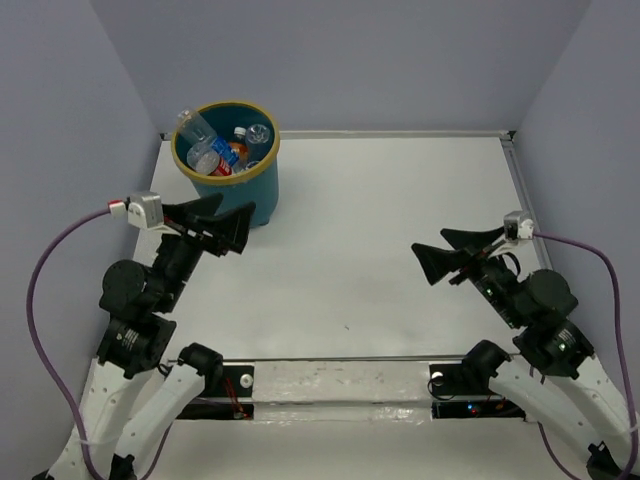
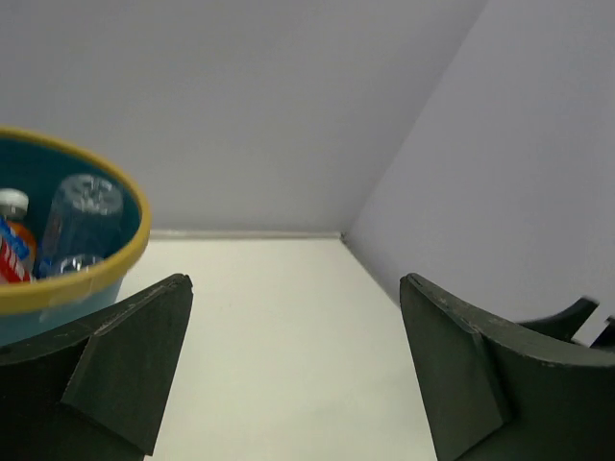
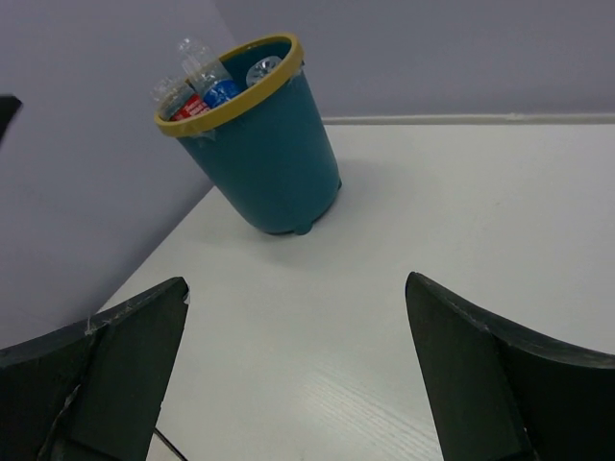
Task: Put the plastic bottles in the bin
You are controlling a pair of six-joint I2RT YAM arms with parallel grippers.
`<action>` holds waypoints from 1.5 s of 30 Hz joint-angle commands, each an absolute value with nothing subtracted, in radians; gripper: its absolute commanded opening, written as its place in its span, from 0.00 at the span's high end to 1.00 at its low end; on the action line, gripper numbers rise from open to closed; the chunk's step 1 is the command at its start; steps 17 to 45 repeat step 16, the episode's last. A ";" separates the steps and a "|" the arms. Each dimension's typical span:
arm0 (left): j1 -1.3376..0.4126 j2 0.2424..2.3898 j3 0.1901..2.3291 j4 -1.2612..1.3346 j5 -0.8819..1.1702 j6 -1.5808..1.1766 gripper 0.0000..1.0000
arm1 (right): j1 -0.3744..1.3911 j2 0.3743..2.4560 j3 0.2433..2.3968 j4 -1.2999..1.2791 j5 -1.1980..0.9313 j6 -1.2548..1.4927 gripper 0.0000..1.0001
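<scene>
The teal bin (image 1: pixel 243 187) with a yellow rim stands at the table's back left. Several plastic bottles (image 1: pixel 222 150) lie inside it, clear ones, a red-labelled one and one with orange liquid. The bin also shows in the right wrist view (image 3: pixel 269 163) and at the left edge of the left wrist view (image 2: pixel 58 288), with bottles (image 2: pixel 82 226) in it. My left gripper (image 1: pixel 232 222) is open and empty, just in front of the bin. My right gripper (image 1: pixel 437 255) is open and empty over the right side of the table. No bottle lies on the table.
Grey walls close the back and both sides. A metal rail (image 1: pixel 520 190) runs along the table's right edge. A purple cable (image 1: pixel 45 265) loops from the left wrist, another (image 1: pixel 610 280) from the right wrist.
</scene>
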State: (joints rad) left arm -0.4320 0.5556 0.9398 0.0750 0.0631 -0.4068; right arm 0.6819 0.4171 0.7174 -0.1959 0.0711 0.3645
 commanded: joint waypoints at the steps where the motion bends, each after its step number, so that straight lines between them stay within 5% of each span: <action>1: -0.436 0.437 0.816 -0.078 0.153 -0.419 0.01 | 0.681 0.272 0.729 -0.245 0.152 0.339 0.00; 11: -0.436 0.347 0.684 -0.037 0.201 -0.426 0.01 | 0.681 0.152 0.580 -0.236 0.222 0.380 0.00; 45: -0.436 0.367 0.664 -0.012 0.210 -0.414 0.01 | 0.681 0.208 0.586 -0.184 0.213 0.379 0.00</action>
